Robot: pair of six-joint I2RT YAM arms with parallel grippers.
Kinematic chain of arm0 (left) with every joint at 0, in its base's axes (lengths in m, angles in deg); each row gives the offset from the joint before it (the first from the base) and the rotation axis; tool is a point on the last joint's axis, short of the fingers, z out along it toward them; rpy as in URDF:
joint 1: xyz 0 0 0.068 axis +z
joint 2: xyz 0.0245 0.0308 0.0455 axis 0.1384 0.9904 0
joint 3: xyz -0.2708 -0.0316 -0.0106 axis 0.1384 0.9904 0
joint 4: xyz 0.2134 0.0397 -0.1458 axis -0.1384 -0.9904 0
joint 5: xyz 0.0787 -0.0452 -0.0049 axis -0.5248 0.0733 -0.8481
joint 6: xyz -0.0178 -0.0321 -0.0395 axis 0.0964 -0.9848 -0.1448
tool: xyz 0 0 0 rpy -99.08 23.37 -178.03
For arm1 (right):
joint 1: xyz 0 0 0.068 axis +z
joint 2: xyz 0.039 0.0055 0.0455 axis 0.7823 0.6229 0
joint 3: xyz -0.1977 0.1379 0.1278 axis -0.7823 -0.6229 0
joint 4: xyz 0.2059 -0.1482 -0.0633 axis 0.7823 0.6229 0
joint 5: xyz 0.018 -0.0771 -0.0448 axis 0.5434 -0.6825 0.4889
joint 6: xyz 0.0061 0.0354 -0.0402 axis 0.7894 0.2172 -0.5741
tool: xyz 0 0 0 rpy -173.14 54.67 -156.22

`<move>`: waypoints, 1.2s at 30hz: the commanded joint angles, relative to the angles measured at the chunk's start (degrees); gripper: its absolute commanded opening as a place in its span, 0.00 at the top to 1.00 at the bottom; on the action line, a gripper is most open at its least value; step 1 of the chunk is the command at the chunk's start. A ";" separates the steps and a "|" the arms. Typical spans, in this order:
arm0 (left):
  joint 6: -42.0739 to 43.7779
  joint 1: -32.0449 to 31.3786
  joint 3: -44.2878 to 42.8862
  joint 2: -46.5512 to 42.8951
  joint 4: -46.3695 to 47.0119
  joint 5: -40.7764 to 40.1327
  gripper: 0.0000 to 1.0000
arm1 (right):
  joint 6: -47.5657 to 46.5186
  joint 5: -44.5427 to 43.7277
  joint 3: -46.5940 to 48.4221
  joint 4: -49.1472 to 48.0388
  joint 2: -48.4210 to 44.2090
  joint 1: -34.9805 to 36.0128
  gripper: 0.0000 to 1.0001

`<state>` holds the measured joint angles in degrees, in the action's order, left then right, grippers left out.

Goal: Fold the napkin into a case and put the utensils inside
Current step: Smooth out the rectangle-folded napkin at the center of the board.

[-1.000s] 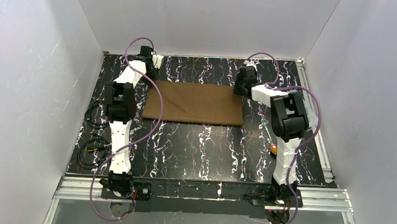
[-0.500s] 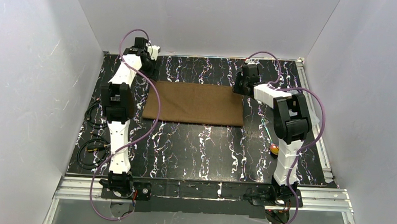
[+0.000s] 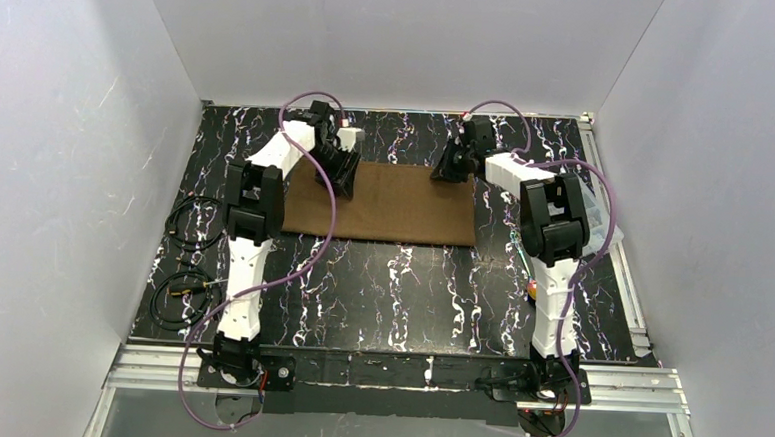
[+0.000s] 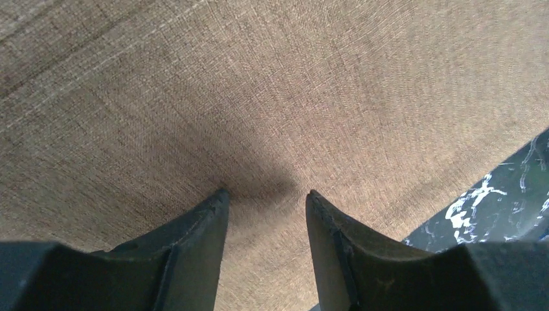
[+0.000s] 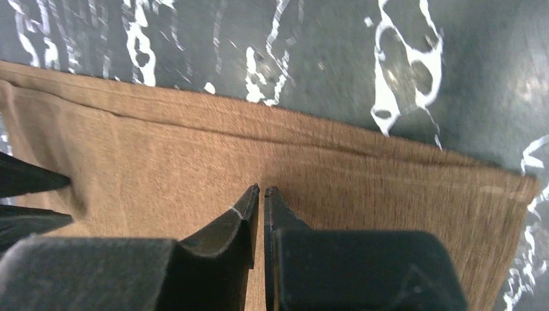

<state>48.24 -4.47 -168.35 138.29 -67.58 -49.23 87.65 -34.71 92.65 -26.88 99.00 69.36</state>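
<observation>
The black marbled table [image 3: 390,289] is filling the middle of the top view. The napkin [image 3: 384,203] is lying flat on it in the upper centre of the frame as a wide brown rectangle. I judge it is already doubled, because the right wrist view is showing layered edges along its upper border, but it is not yet narrow enough to be a case. The left gripper [image 3: 340,174] is standing over the upper left part of the cloth. In its own view its fingers [image 4: 201,240] are apart and pointing down at the bare weave with nothing between them, probably getting ready to take the cloth for the next fold. The right gripper [image 3: 449,168] is standing at the upper right edge. Its fingers are together, almost touching, and no cloth is showing between them, so perhaps it is pressing the layers flat. The utensils [image 3: 533,285] are showing only as small coloured bits at the right middle, half hidden beside the right arm [image 3: 553,227]. They are lying well apart from the napkin, I think waiting for the case.
</observation>
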 commanded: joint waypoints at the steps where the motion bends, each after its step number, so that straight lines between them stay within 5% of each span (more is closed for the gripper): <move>1: 1.06 1.90 0.62 2.26 -2.07 -1.69 0.54 | -1.74 -2.20 3.07 5.75 -2.04 1.38 0.84; 14: 2.10 1.79 3.50 1.65 0.04 -3.39 0.55 | 14.63 36.59 -0.40 -8.47 1.56 10.79 0.83; 30: 2.93 1.11 3.27 1.45 0.75 -5.42 0.57 | 5.71 36.39 -4.99 5.47 7.72 11.63 0.90; 36: 1.81 1.09 0.96 -4.42 -1.83 -2.04 0.45 | 6.96 33.24 -6.15 4.36 8.06 10.81 0.91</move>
<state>49.25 -3.77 -167.35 138.57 -66.88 -49.67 95.74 2.99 87.84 -23.58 105.25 80.80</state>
